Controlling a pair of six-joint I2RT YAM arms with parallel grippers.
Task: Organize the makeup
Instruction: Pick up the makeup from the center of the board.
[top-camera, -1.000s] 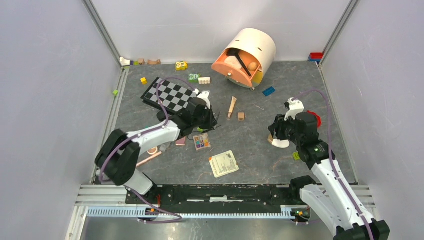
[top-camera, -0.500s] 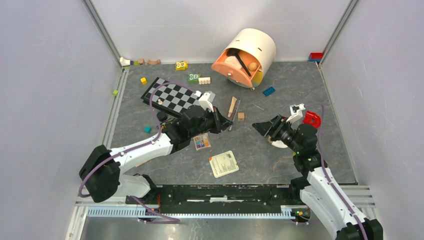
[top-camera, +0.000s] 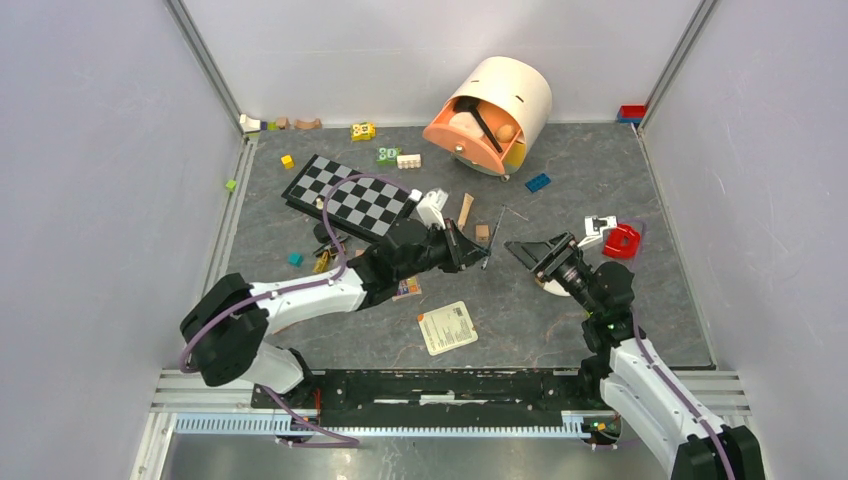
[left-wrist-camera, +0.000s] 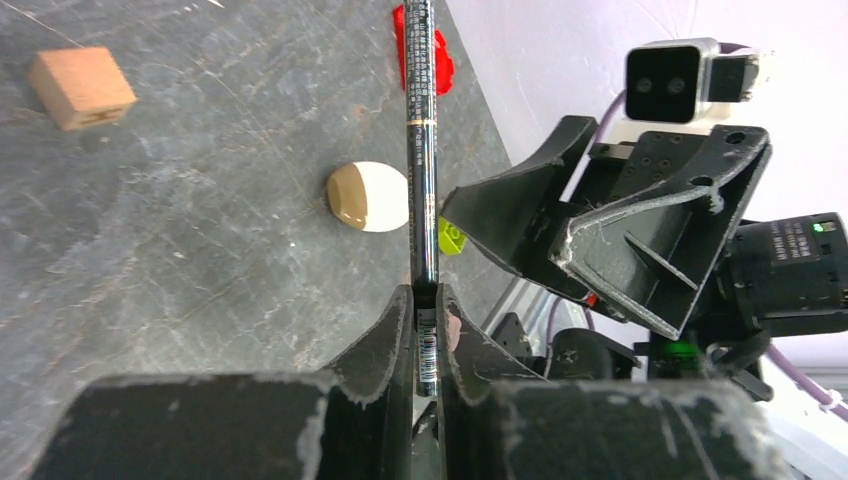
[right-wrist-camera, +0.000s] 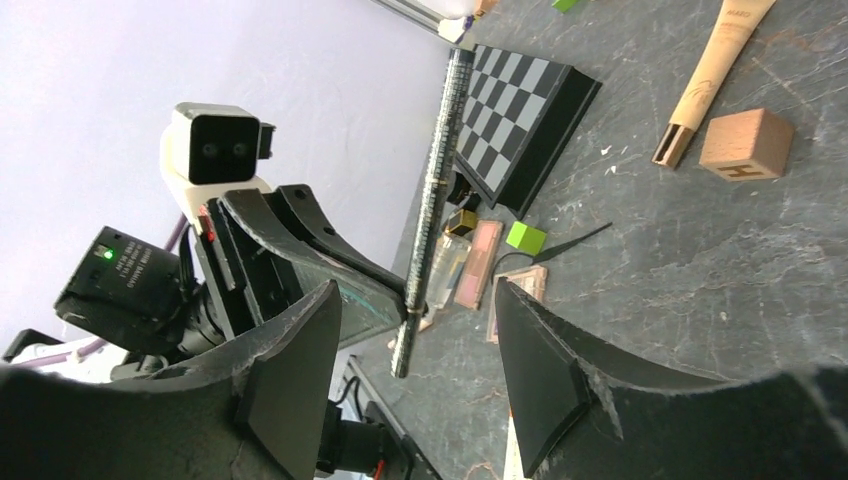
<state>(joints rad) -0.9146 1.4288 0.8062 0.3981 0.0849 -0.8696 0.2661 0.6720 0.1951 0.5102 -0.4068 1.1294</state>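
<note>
My left gripper (left-wrist-camera: 425, 295) is shut on one end of a thin black makeup pencil (left-wrist-camera: 422, 150), which juts out over the table middle (top-camera: 493, 238). My right gripper (top-camera: 530, 254) faces it from the right, jaws wide open (right-wrist-camera: 412, 300). The pencil (right-wrist-camera: 437, 170) stands in front of their gap, touching neither finger. A white and tan egg-shaped sponge (left-wrist-camera: 367, 196) lies on the table under the right arm. A pink palette (right-wrist-camera: 478, 265) and a beige tube (right-wrist-camera: 710, 70) lie on the dark mat.
A peach cylinder holder (top-camera: 500, 100) lies on its side at the back with a brush inside. The chessboard (top-camera: 350, 197), a wooden cube (top-camera: 482, 232), a white card (top-camera: 447, 327), a red piece (top-camera: 622, 240) and scattered toy bricks lie around.
My left arm has swung right, carrying the pencil from near the chessboard to the table middle. My right gripper has left the sponge, turned to face left and opened wider.
</note>
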